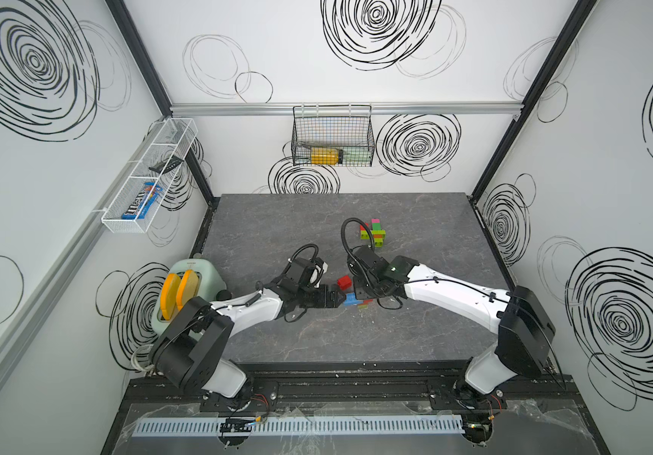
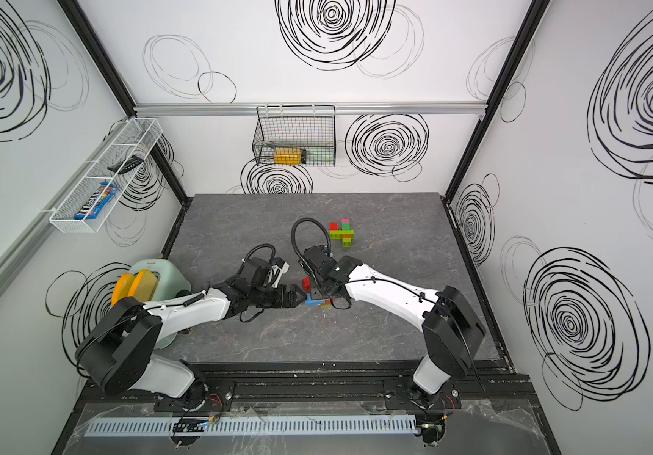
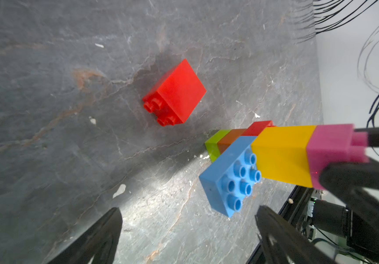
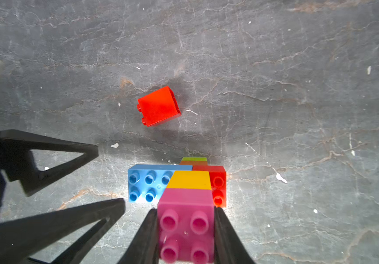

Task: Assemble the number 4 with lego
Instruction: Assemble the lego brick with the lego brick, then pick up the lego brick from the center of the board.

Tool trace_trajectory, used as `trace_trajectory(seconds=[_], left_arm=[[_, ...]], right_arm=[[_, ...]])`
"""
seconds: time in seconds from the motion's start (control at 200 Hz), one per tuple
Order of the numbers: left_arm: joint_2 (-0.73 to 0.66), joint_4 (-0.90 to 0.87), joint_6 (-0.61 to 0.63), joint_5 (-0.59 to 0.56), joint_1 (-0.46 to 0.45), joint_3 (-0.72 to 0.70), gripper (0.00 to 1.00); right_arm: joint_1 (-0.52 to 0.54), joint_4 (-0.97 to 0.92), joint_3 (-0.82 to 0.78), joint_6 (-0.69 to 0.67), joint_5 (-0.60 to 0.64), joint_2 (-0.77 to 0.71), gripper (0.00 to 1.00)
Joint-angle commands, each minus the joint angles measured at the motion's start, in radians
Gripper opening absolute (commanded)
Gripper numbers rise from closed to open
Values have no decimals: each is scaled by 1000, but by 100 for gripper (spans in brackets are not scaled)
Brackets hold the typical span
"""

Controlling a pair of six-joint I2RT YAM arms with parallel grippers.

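My right gripper (image 4: 185, 219) is shut on a pink brick (image 4: 186, 228) that tops a small lego build standing on the table. Under the pink brick sits a yellow brick (image 4: 189, 180). Below that are a blue brick (image 4: 147, 182), a red brick (image 4: 218, 182) and orange and lime bricks (image 3: 214, 141). My left gripper (image 3: 188, 209) is open just beside the blue brick's (image 3: 227, 178) free end, holding nothing. A loose red brick (image 1: 343, 282) lies on its side a little beyond both grippers. In both top views a second lego cluster (image 1: 374, 233) of lime, pink, red and orange bricks lies farther back.
A pale green toaster (image 1: 187, 291) with yellow slices stands at the table's left edge, beside the left arm. A black wire basket (image 1: 332, 138) hangs on the back wall. A white wire shelf (image 1: 147, 177) hangs on the left wall. A black rail (image 1: 336, 378) borders the table's front.
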Motion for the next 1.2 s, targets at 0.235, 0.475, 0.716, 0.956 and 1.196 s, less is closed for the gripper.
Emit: trace_trajectory(seconds=[0.235, 0.475, 0.716, 0.956, 1.196], left_arm=[[-62, -55, 43, -47, 38, 61, 96], [-76, -67, 45, -65, 44, 64, 96], [-78, -83, 46, -76, 50, 75, 96], [-100, -91, 28, -125, 74, 69, 96], [-153, -78, -18, -146, 129, 27, 96]], right_arm=[[23, -113, 6, 15, -6, 53, 34], [18, -107, 41, -32, 5, 37, 49], [3, -60, 89, -143, -50, -10, 75], [-71, 47, 135, -282, -100, -102, 79], [-216, 489, -77, -663, -305, -200, 81]])
